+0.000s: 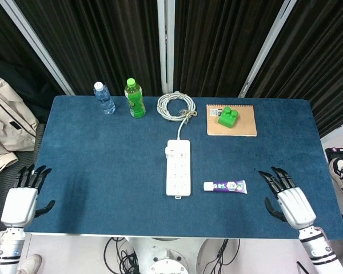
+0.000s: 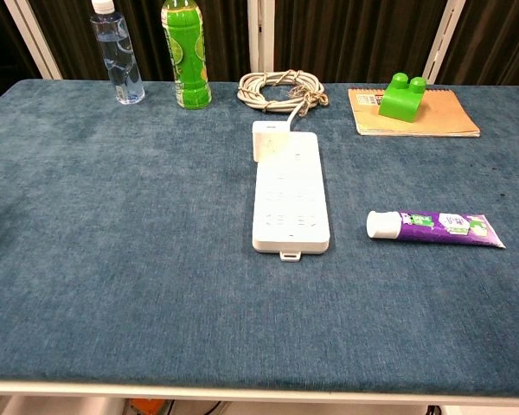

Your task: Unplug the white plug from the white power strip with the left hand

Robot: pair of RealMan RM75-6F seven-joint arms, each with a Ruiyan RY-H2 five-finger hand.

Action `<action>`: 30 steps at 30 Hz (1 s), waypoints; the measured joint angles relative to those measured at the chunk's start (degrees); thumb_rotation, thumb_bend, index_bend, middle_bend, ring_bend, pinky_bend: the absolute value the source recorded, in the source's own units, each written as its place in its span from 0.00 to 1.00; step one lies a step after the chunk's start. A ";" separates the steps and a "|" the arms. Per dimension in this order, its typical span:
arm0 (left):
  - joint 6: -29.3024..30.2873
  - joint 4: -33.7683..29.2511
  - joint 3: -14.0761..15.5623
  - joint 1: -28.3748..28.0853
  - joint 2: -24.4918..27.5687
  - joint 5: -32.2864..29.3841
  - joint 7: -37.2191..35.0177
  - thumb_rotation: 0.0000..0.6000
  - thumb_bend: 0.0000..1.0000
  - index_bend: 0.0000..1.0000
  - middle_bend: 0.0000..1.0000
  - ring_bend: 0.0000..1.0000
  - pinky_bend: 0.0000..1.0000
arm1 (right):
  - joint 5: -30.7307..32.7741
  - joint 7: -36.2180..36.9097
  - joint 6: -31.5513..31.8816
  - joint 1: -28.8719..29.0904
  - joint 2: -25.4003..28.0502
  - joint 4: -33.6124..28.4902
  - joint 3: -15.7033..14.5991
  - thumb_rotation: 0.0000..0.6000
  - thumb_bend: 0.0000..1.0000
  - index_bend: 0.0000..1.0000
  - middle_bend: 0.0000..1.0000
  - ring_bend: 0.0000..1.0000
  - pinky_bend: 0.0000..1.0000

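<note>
While the left hand (image 1: 21, 201) moves empty, fingers apart, at the near-left table edge, the white plug (image 1: 170, 151) sits far and rightward — on the white power strip (image 1: 178, 168)'s far-left corner, strip lying near-to-far.

The table (image 2: 112, 259) wears a matt, napped blue cloth. The white power strip (image 2: 290, 203) and white plug (image 2: 271, 141) are smooth plastic. The green brick (image 2: 401, 96) is glossy plastic, on a brown paper notebook (image 2: 441, 117). The clear bottle (image 2: 118, 56) is shiny.
</note>
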 measured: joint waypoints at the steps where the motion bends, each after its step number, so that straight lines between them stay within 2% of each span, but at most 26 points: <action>1: -0.41 -0.25 -0.15 -0.49 0.05 0.22 0.12 1.00 0.18 0.16 0.12 0.00 0.03 | -0.44 -0.09 -1.52 1.14 -0.34 -0.22 0.00 1.00 0.52 0.07 0.17 0.00 0.04; 9: -7.80 -1.62 -2.96 -7.86 0.08 1.40 -0.44 1.00 0.18 0.17 0.12 0.00 0.07 | -1.21 -0.84 -15.16 10.28 -3.34 -1.59 0.64 1.00 0.52 0.11 0.14 0.00 0.04; 16: -19.96 0.03 -7.42 -18.52 -1.82 -0.77 -4.81 1.00 0.18 0.21 0.14 0.03 0.13 | 4.42 -1.96 -29.59 20.22 -9.36 -1.33 3.41 1.00 0.54 0.07 0.08 0.00 0.00; 23: -32.99 9.76 -11.68 -31.80 -9.23 -4.52 -8.33 1.00 0.18 0.24 0.17 0.06 0.17 | 11.29 -6.20 -35.54 25.74 -17.15 1.82 5.43 1.00 0.54 0.06 0.09 0.00 0.00; 30: -42.43 20.32 -13.32 -41.85 -17.57 -8.61 -8.65 1.00 0.18 0.25 0.17 0.06 0.18 | 12.94 -5.41 -36.31 27.68 -21.11 5.42 5.42 1.00 0.54 0.06 0.11 0.00 0.00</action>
